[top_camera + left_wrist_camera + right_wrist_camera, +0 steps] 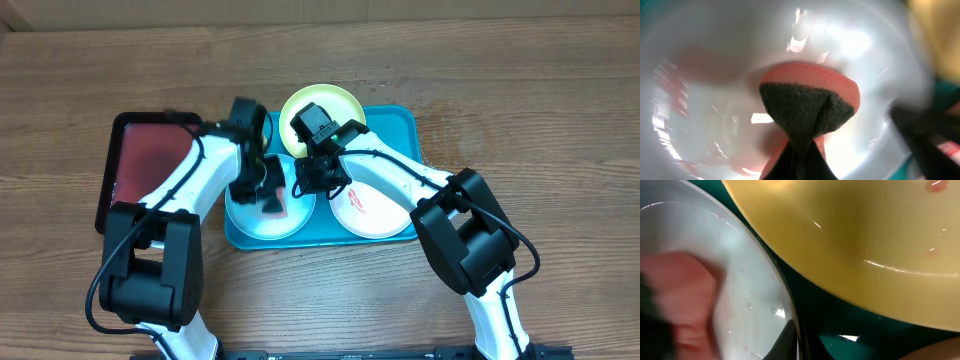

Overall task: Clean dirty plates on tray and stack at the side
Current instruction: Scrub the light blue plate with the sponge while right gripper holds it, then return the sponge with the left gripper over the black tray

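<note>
The turquoise tray (pixel 398 124) holds three plates. The light blue plate (pixel 248 223) is at front left, the yellow-green plate (pixel 298 108) at the back, and the white plate (pixel 372 218) with red smears at front right. My left gripper (pixel 268 192) is shut on a red sponge with a dark scouring face (pixel 807 102), pressed onto the light blue plate (pixel 715 75). My right gripper (pixel 313 180) pinches the right rim of the light blue plate (pixel 747 265), one finger inside and one outside (pixel 797 340). The yellow-green plate (pixel 865 235) with small red spots lies just beyond.
A dark red tray with a black rim (pixel 145 160) lies on the wooden table to the left of the turquoise tray. Both arms reach over the turquoise tray. Bare tray floor (pixel 850 325) shows between the two plates.
</note>
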